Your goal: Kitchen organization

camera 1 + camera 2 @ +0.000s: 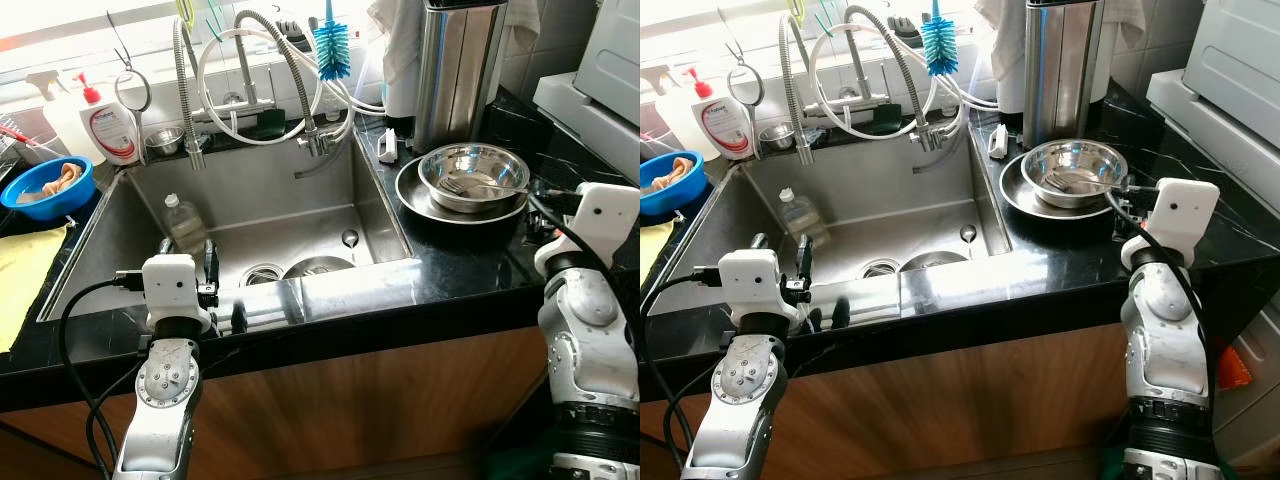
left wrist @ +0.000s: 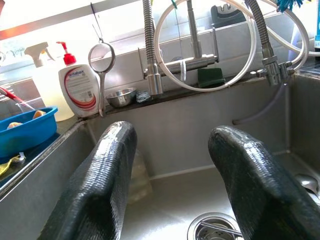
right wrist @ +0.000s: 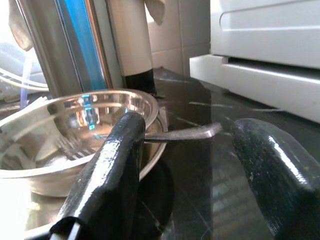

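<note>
Both pairs of jaws stand spread and hold nothing. Going from the left, a blue bowl [image 1: 45, 187] with a crumpled cloth sits on the counter by a soap bottle [image 1: 108, 125]. The left gripper [image 1: 190, 262] hangs over the front edge of the sink [image 1: 375, 195], where a plastic bottle [image 1: 183, 221] lies in the basin near the drain. Further right, a steel bowl [image 1: 473, 176] with a fork [image 3: 182, 134] in it rests on a plate [image 1: 412, 190], and the right gripper [image 3: 195, 165] sits just to the right of that bowl, the fork handle pointing between its fingers.

Judging by this, the tidying has hardly begun: bottle, bowls and fork all wait to be moved.

The head views give the whole layout. The right wrist view alone shows how close the fork handle lies; the left wrist view brings out a small strainer [image 2: 101, 58] hanging by the tap.
</note>
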`<state>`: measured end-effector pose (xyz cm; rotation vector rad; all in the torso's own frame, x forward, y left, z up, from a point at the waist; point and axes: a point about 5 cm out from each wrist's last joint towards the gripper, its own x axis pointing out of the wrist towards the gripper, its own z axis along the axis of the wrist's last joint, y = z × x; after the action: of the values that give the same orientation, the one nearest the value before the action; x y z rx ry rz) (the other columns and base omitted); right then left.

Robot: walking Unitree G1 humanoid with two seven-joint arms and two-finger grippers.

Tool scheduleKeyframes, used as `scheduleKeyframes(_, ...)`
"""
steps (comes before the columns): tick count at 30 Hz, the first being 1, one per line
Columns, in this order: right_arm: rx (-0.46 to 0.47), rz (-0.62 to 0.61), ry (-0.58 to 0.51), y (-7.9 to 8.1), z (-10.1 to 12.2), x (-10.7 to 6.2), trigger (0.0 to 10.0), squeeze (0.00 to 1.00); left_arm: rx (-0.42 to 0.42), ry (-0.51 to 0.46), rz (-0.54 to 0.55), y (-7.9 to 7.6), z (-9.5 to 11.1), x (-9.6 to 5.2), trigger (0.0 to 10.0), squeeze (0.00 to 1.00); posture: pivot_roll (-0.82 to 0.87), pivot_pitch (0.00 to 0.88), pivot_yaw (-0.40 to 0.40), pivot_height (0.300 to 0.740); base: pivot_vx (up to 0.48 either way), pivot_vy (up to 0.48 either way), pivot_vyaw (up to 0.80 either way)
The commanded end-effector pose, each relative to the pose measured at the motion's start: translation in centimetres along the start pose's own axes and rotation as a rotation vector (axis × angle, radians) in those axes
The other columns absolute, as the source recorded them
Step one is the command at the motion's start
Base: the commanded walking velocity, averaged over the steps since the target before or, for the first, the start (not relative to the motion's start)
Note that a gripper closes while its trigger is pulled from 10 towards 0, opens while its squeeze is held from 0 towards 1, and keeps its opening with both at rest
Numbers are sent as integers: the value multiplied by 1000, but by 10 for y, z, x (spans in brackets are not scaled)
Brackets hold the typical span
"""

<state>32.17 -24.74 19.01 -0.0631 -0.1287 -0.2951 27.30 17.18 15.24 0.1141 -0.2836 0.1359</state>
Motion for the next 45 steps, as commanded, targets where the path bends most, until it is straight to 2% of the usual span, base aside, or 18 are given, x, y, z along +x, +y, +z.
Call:
scheduleKeyframes(1, 19, 28, -23, 9, 5, 2, 10000, 0, 36, -7, 9, 6, 1, 1, 10000, 0, -213, 0, 138, 740, 0, 0, 0)
scheduleKeyframes(13, 15, 30, -32, 10, 5, 5, 10000, 0, 34, -11, 6, 5, 1, 1, 10000, 0, -213, 0, 138, 740, 0, 0, 0)
scheduleKeyframes(14, 16, 29, -35, 10, 6, 5, 4941, 0, 34, -11, 7, 5, 1, 1, 10000, 0, -212, 0, 137, 740, 0, 0, 0)
scheduleKeyframes(15, 16, 28, -38, 10, 6, 5, 1294, 0, 34, -11, 8, 5, 1, 1, 10000, 0, -212, 0, 137, 740, 0, 0, 0)
scheduleKeyframes(16, 17, 28, -40, 10, 7, 5, 1294, 0, 34, -10, 8, 5, 1, 1, 10000, 0, -212, 0, 137, 740, 0, 0, 0)
scheduleKeyframes(17, 17, 27, -40, 10, 7, 5, 0, 0, 35, -10, 8, 5, 1, 1, 10000, 0, -212, 0, 137, 740, 0, 0, 0)
scheduleKeyframes(39, 24, 34, -48, 14, 7, 7, 0, 0, 38, -14, 8, 5, 2, 3, 10000, 0, -211, 0, 140, 740, 0, 0, 0)
scheduleKeyframes(45, 32, 48, -61, 17, 10, 7, 0, 0, 61, -27, -8, 3, 4, 3, 10000, 0, -210, 0, 139, 740, 0, 0, 0)
